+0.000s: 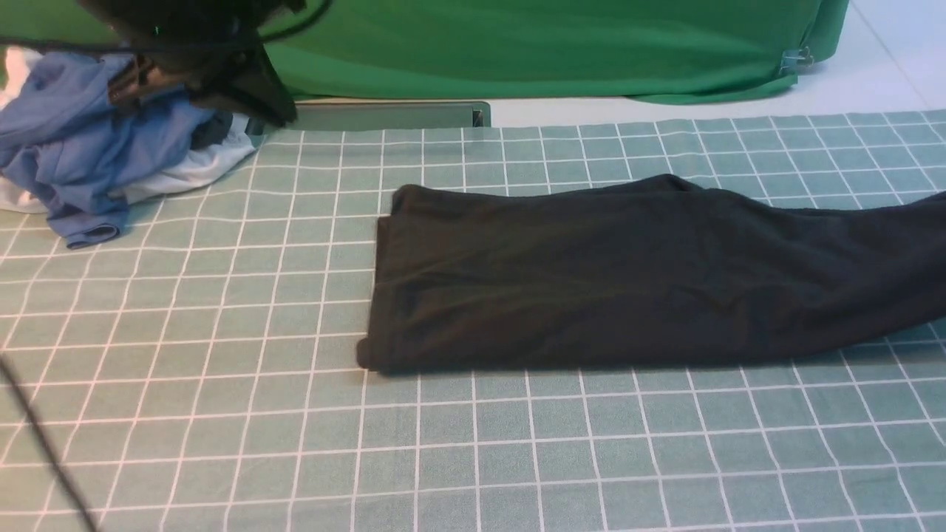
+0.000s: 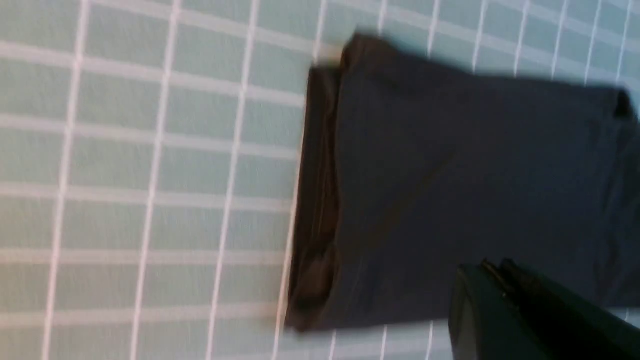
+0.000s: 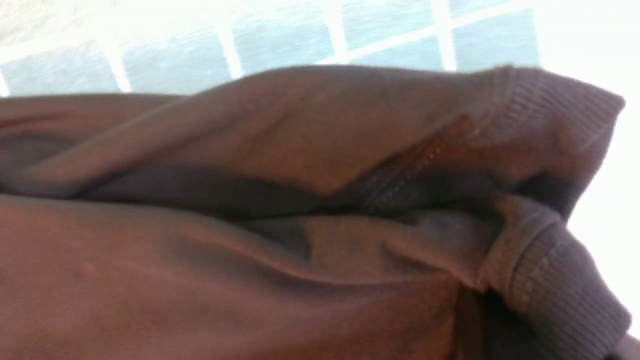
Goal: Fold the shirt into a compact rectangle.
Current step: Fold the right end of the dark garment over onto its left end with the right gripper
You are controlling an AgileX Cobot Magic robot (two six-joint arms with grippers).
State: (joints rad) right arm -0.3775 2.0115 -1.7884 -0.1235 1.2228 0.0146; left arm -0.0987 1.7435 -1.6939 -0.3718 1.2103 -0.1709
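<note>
Clothes [image 1: 81, 148], blue and white, lie heaped at the far left of the checked cloth [image 1: 222, 414]; the left gripper [image 1: 247, 92] hangs dark above them, and its jaws are together. From the middle to the right edge lies the shirt [image 1: 628, 273], a long black band lifted off the cloth at its right end, its squared left end well apart from that gripper. The right gripper is out of sight, and its camera sits close on the shirt's ribbed edges [image 3: 545, 280].
</note>
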